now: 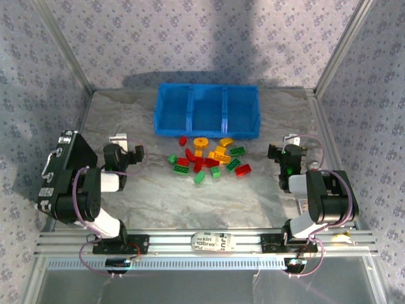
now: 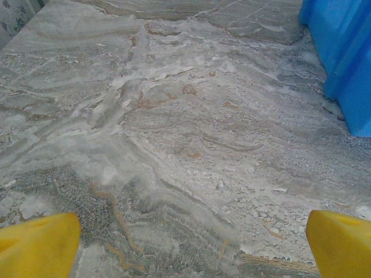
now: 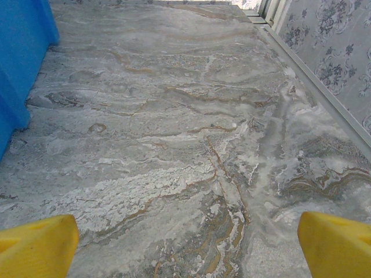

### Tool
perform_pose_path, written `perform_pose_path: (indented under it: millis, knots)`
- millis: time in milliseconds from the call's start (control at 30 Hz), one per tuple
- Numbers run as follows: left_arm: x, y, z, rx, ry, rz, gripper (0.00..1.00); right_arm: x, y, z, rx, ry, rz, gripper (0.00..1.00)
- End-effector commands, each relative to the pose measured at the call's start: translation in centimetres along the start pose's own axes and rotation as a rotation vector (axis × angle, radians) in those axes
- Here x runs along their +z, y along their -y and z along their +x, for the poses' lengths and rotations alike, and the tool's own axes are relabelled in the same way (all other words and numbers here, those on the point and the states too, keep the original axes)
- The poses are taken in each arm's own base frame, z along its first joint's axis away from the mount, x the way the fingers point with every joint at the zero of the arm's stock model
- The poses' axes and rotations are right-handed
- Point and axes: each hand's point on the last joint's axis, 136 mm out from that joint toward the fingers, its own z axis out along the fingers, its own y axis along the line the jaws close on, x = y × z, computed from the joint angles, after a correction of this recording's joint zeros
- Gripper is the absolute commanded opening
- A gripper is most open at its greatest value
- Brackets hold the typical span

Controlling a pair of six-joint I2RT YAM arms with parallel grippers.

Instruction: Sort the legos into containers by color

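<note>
Several legos (image 1: pixel 205 157) in red, green and yellow-orange lie in a loose pile on the marble tabletop, just in front of the blue tray. A round yellow piece (image 1: pixel 200 142) sits at the pile's far side. The containers are three side-by-side compartments of the blue tray (image 1: pixel 190 128); nothing shows inside them. My left gripper (image 1: pixel 126 145) is left of the pile, open, with bare table between its yellow fingertips (image 2: pixel 40 246); the tray's corner (image 2: pixel 342 52) lies to its right. My right gripper (image 1: pixel 283 144) is right of the pile, open over bare table (image 3: pixel 188 246), tray wall (image 3: pixel 20 52) at left.
A black case with a metal handle (image 1: pixel 60 168) stands by the left arm. Patterned cloth walls on metal frames close the table at left, back and right (image 3: pixel 330 63). An aluminium rail (image 1: pixel 209 242) runs along the near edge.
</note>
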Motion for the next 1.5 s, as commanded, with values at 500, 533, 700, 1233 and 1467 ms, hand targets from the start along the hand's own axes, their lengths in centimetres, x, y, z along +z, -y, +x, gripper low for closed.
perform_pose_path:
  millis: [500, 533, 700, 1233, 1467]
  knots:
    - [-6.6, 0.1, -9.1, -0.122, 0.105, -0.152, 1.0, -4.9, -1.4, -7.7, -0.005, 0.027, -0.084, 0.99]
    - [-7.2, 0.5, -9.3, -0.137, 0.094, -0.138, 1.0, -5.5, -1.1, -8.6, 0.051, -0.014, -0.079, 0.99]
    - [-10.0, 3.2, -10.2, -0.17, 0.048, -0.036, 1.0, -7.4, -1.5, -8.0, 0.407, -0.299, -0.198, 0.99]
    - [-15.4, 18.1, -1.0, -0.001, -0.3, 0.32, 0.96, -13.6, -8.2, -4.2, 0.094, -0.432, -0.261, 0.94]
    - [-14.1, 20.2, 4.0, 0.037, -0.487, 0.338, 0.9, -13.6, -10.0, -3.0, 0.086, -0.458, -0.319, 0.91]
